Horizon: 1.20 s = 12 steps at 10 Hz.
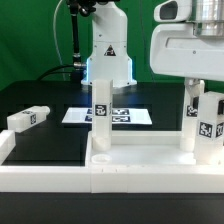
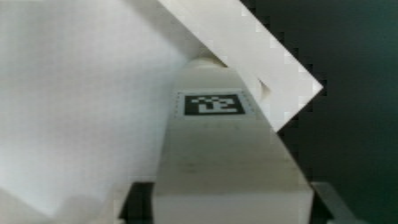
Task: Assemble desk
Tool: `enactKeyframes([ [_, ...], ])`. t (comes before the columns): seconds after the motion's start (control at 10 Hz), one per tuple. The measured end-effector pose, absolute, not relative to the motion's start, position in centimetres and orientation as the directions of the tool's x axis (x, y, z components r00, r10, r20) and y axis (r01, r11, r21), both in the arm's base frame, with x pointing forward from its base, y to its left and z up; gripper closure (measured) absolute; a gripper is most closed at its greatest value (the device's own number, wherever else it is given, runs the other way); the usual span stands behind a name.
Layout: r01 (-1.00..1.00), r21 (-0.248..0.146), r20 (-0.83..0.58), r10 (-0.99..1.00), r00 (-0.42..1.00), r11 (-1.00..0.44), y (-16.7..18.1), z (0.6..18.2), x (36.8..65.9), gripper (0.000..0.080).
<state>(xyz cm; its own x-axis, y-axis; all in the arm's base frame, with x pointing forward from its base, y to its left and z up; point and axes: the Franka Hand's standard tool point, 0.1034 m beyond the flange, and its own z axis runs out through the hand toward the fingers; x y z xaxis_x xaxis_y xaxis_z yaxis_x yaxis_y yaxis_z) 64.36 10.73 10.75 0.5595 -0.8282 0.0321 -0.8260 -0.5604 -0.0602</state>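
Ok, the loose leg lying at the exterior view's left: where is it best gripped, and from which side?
Probably the loose leg at mid-length, across its two long side faces, coming straight down from above: it lies flat on the table with both sides free.

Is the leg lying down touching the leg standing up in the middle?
Apart. The exterior view shows the lying leg toward its left, with bare black table between it and the standing leg.

We note the tabletop panel at 6 o'clock, one upright leg at centre. Gripper tops a second leg at 3 o'clock; loose leg lies at 9.
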Motion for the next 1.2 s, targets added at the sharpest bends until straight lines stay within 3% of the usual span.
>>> enactKeyframes([
  [0.5,-0.985,-0.068,-0.001,-0.987,0.159,-0.158,10.89,10.72,64.13,0.0512],
  [0.6,-0.985,-0.068,-0.001,-0.987,0.159,-0.158,10.87,10.72,64.13,0.0512],
  [0.7,-0.977,-0.067,0.003,-0.98,0.2,-0.2,10.86,10.66,64.12,0.0435],
  [0.8,-0.976,-0.065,0.003,-0.978,0.207,-0.207,10.9,10.59,64.08,0.0435],
  [0.9,-0.96,-0.051,0.007,-0.961,0.275,-0.275,11.14,10.5,63.81,0.0253],
  [1.0,-0.924,-0.026,0.012,-0.925,0.38,-0.38,11.52,10.57,63.51,0.0181],
  [1.2,-0.858,-0.03,0.016,-0.859,0.512,-0.512,11.67,10.6,63.63,0.0155],
])
